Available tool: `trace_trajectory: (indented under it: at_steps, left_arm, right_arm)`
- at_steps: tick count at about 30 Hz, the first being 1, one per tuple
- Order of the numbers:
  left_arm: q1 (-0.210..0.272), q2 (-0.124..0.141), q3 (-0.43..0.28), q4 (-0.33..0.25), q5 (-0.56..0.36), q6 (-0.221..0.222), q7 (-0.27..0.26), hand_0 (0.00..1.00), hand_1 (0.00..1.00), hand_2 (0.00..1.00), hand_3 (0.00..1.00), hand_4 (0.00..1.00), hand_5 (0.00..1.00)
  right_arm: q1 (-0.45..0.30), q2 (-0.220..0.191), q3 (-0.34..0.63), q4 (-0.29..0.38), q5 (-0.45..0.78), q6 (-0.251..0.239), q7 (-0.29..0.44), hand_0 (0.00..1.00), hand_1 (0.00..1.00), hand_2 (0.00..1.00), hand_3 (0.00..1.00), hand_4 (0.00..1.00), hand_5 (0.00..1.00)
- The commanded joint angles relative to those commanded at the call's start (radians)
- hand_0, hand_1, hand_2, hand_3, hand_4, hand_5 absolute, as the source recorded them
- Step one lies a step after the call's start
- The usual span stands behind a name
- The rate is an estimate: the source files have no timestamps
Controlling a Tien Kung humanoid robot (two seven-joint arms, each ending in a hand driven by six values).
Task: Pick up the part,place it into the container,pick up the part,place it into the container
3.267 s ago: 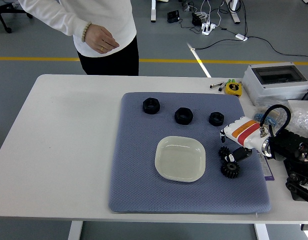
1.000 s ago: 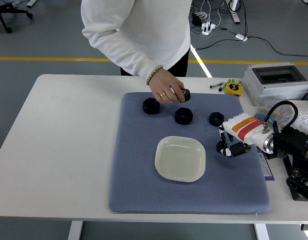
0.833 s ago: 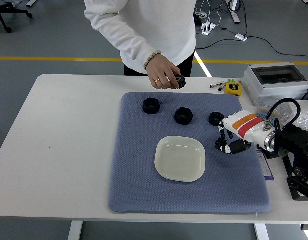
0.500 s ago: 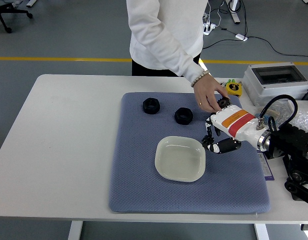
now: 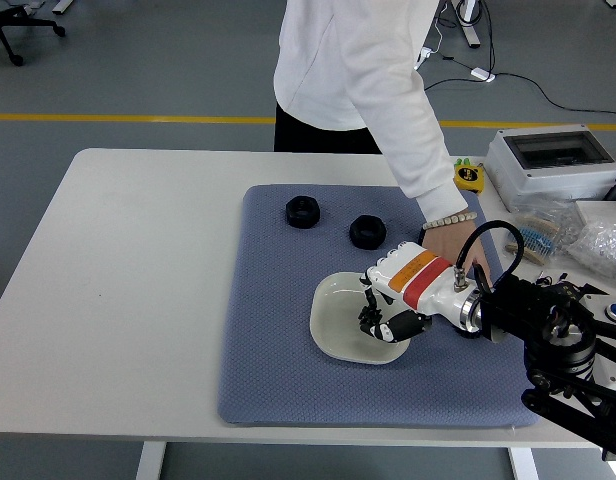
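Pale shallow square container (image 5: 333, 312) with rounded corners, flat on the blue mat (image 5: 278, 330), roughly mid-mat. Small black toothed part (image 5: 374, 318) over the container's right half (mostly hidden by fingers). Two black nut-shaped parts (image 5: 302, 211) (image 5: 367, 231) sit beyond the container, apart.

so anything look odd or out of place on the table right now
Only one thing: a person's hand reaches onto the blue mat right behind the right hand, which holds a black part over the dish. Nothing spilled or damaged.
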Motion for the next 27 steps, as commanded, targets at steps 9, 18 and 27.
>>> trace_trajectory:
  at_steps: [9,18,27]
  left_arm:
    - [0.002,0.001,-0.003,0.0,0.006,-0.001,0.002,0.704,0.652,0.666,0.577,0.67,0.625]
    - [0.002,-0.001,0.0,0.0,0.002,-0.002,0.002,0.704,0.658,0.665,0.578,0.67,0.624]
    - [0.005,0.003,0.002,0.001,-0.003,0.001,0.0,0.704,0.657,0.665,0.578,0.671,0.624]
  right_arm:
    - [0.004,0.014,-0.003,-0.025,-0.042,0.036,-0.018,0.11,0.273,0.47,0.537,0.95,0.474]
    - [-0.009,-0.002,0.037,0.001,-0.031,0.026,-0.007,0.133,0.291,0.586,0.745,0.998,0.484]
    - [-0.038,-0.113,0.173,0.091,0.03,0.078,0.008,0.151,0.311,0.589,0.734,0.998,0.489]
